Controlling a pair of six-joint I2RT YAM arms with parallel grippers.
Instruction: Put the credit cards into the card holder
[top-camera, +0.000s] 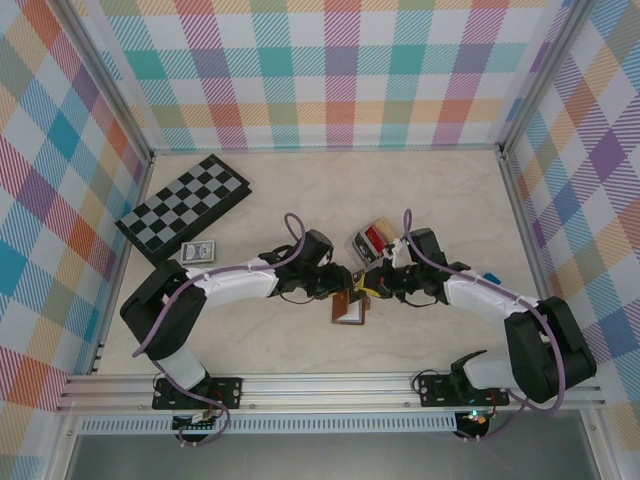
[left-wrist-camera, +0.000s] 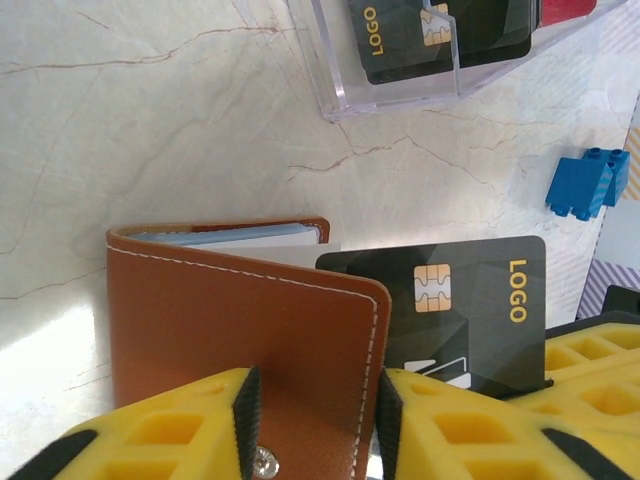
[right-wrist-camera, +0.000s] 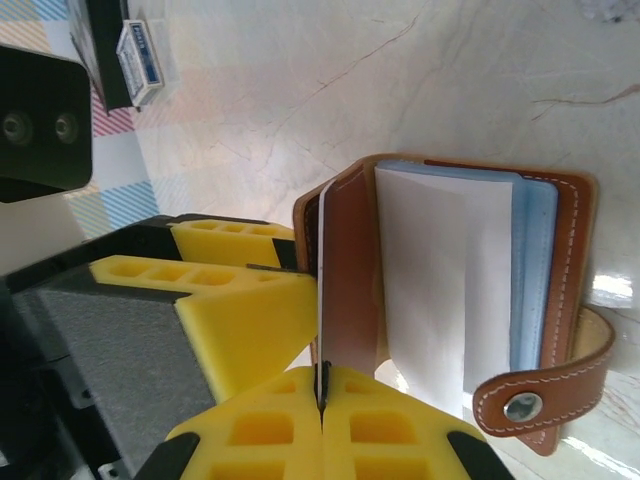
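The reddish-brown card holder (top-camera: 348, 308) (right-wrist-camera: 450, 300) lies open on the table, its front cover (left-wrist-camera: 240, 340) standing up. My left gripper (top-camera: 335, 280) (left-wrist-camera: 315, 400) has its jaws partly apart. Its right pad sits at the cover's stitched edge and its left finger crosses the cover's outer face. My right gripper (top-camera: 372, 290) (right-wrist-camera: 322, 395) is shut on a black credit card (left-wrist-camera: 470, 300), which is edge-on in the right wrist view (right-wrist-camera: 320, 300). The card runs along the inside of the cover. More credit cards, black (left-wrist-camera: 440, 35) and red (left-wrist-camera: 565, 10), lie in the tray.
A clear plastic tray (top-camera: 372, 240) (left-wrist-camera: 400, 90) stands just behind the grippers. A blue block (left-wrist-camera: 588, 182) (top-camera: 490, 277) lies to the right. A folded chessboard (top-camera: 185, 205) and a small blue-patterned pack (top-camera: 199, 251) (right-wrist-camera: 140, 50) sit at the back left. Aluminium rails edge the table.
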